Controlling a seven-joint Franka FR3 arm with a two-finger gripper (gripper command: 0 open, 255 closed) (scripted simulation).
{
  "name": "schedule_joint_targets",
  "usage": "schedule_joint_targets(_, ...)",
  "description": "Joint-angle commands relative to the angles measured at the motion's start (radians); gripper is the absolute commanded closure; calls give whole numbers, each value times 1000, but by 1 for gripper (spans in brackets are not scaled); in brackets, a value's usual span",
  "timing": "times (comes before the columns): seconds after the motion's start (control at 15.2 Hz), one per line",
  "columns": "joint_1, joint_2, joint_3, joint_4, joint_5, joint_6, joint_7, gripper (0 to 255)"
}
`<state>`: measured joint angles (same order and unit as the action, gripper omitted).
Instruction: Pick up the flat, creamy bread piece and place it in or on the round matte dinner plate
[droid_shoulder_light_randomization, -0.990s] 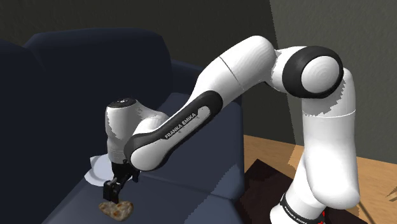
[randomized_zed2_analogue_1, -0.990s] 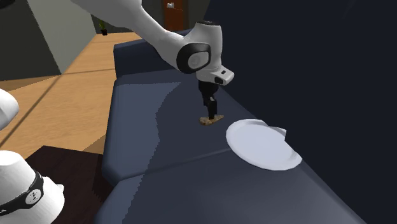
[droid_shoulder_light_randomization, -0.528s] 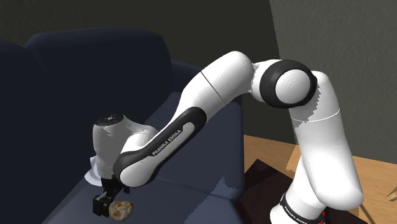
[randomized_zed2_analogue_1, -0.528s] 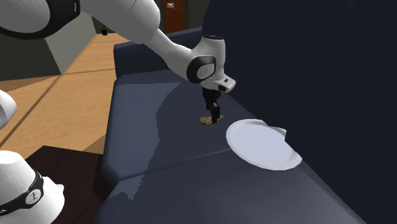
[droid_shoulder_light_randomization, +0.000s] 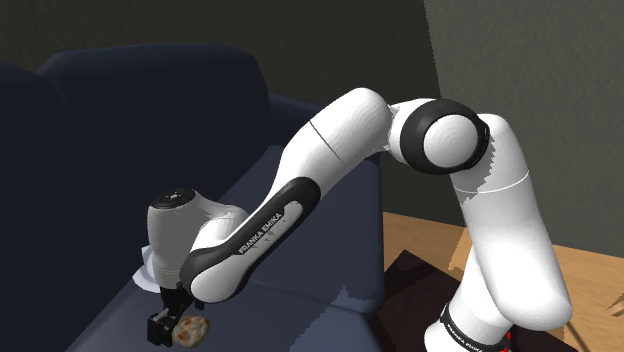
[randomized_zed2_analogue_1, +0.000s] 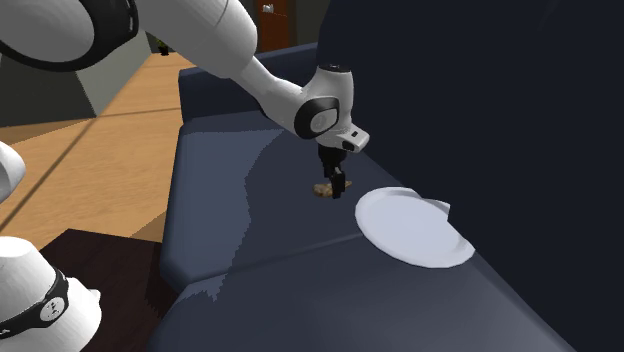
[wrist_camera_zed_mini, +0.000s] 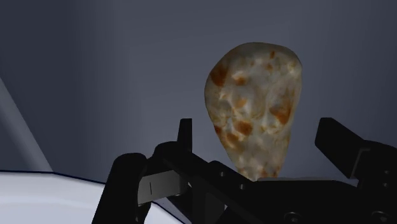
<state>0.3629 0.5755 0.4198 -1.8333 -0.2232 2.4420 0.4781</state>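
In the last second I have come down, and my jaws now stand spread on both sides of the flat, creamy brown-spotted bread piece (wrist_camera_zed_mini: 254, 121), not yet touching it. It lies on the dark blue sofa seat (randomized_zed2_analogue_1: 250, 240), near the round white plate (randomized_zed2_analogue_1: 412, 228). I judge that closing comes next.

The bread (wrist_camera_zed_mini: 254, 121) is cream, mottled with orange-brown blotches. The plate (randomized_zed2_analogue_1: 412, 227) is plain white, the sofa (randomized_zed2_analogue_1: 230, 260) dark navy, the floor (randomized_zed2_analogue_1: 90, 150) tan planks.

1 dark blue sofa (randomized_zed2_analogue_1: 250, 260), 1 white plate (randomized_zed2_analogue_1: 412, 230), 1 flat bread piece (wrist_camera_zed_mini: 254, 121) (cream, brown-flecked), 1 robot arm (droid_shoulder_light_randomization: 330, 160), 1 black gripper (randomized_zed2_analogue_1: 336, 182).
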Motion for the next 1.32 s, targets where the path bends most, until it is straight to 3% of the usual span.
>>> schedule_joint_targets(0.0, 0, 0, 0, 0, 0, 0, 0, 0)
schedule_joint_targets(0.07, 0, 0, 0, 0, 0, 0, 0, 0)
schedule_joint_targets(0.13, 0, 0, 0, 0, 0, 0, 0, 255)
schedule_joint_targets(0.73, 0, 0, 0, 0, 0, 0, 0, 255)
schedule_joint_targets(1.25, -20, -69, 27, 10, 34, -76, -17, 255)
